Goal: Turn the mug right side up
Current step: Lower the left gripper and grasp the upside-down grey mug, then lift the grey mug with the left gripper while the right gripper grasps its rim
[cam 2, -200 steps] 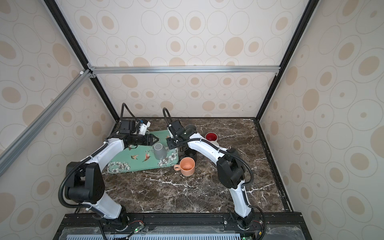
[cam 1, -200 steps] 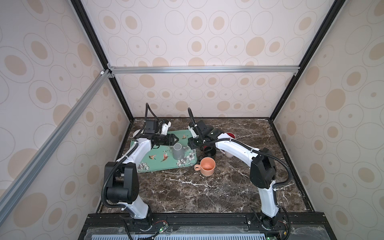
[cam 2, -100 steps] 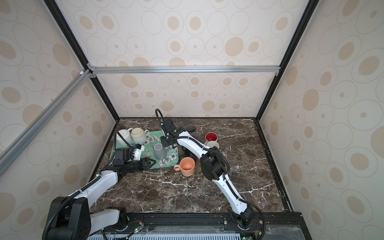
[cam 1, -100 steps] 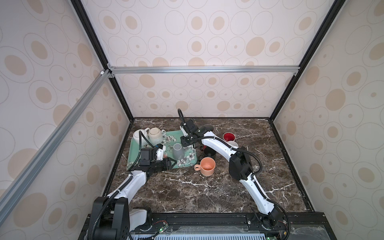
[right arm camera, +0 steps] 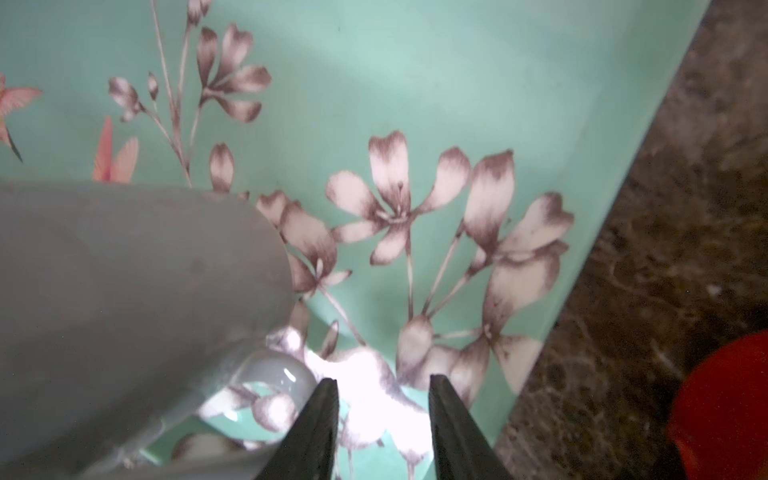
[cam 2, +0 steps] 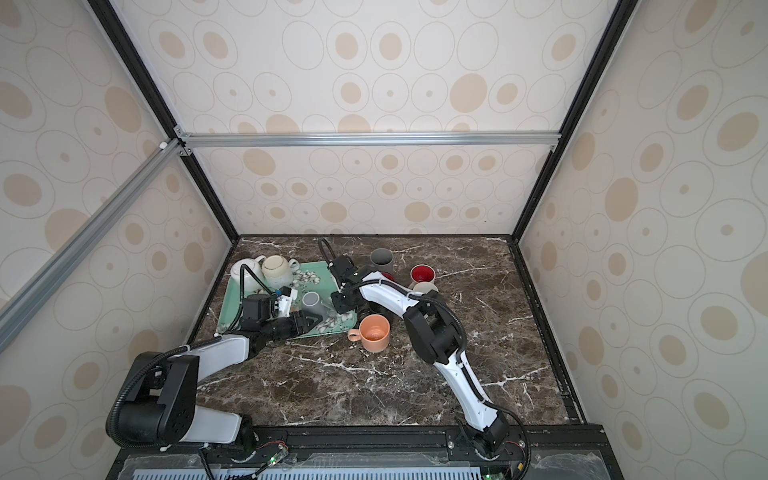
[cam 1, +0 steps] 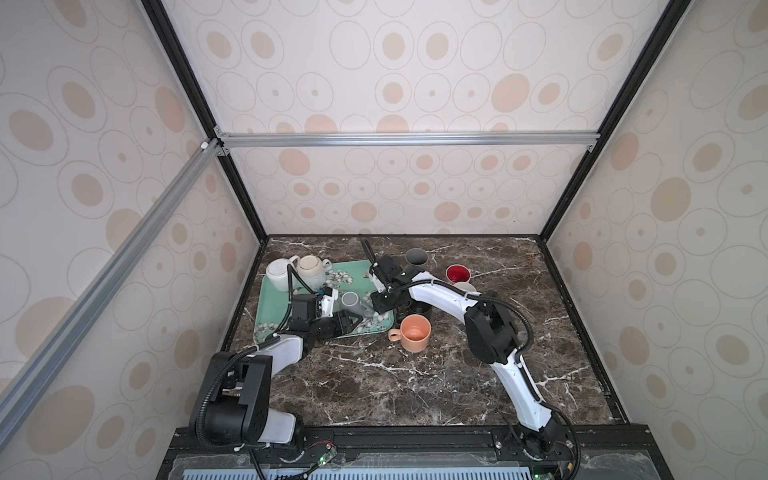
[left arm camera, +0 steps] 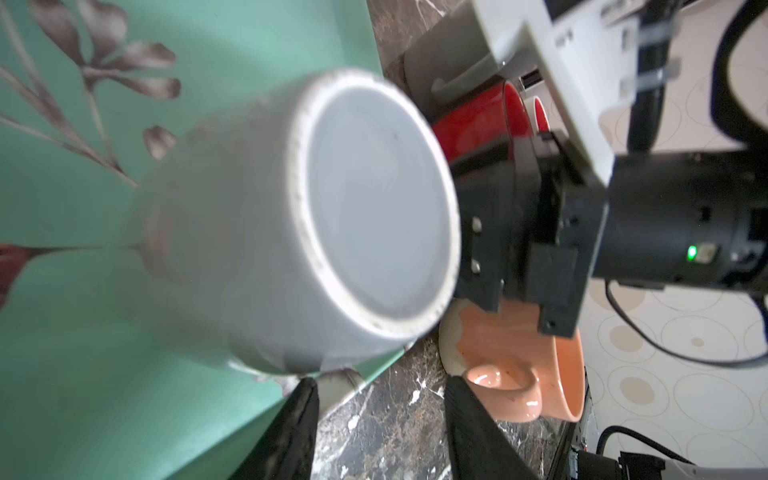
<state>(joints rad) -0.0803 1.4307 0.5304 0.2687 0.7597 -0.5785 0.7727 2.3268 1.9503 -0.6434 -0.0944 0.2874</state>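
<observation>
**Grey mug upside down on the tray, both end effectors empty**

The tray [cam 1: 268,316] lies at the left of the surface [cam 1: 415,386]. The left end effector [cam 1: 356,322] hovers over its near edge, jaws spread and empty, just beside the mug [cam 1: 350,302]. The mug stands mouth down on the tray, with its base up. The right end effector [right arm camera: 380,386] is at the mug's other side. Its jaws are also spread, with only tray between them, and one finger is just beside the handle [right arm camera: 274,374].

The mug looks like glazed ceramic: stiff, rather heavy, smooth and probably slippery. It could chip against the orange cup [cam 1: 413,332] nearby. I think a hold across the wall, near the middle, is safer than the thin handle, where the mug could swing.
</observation>
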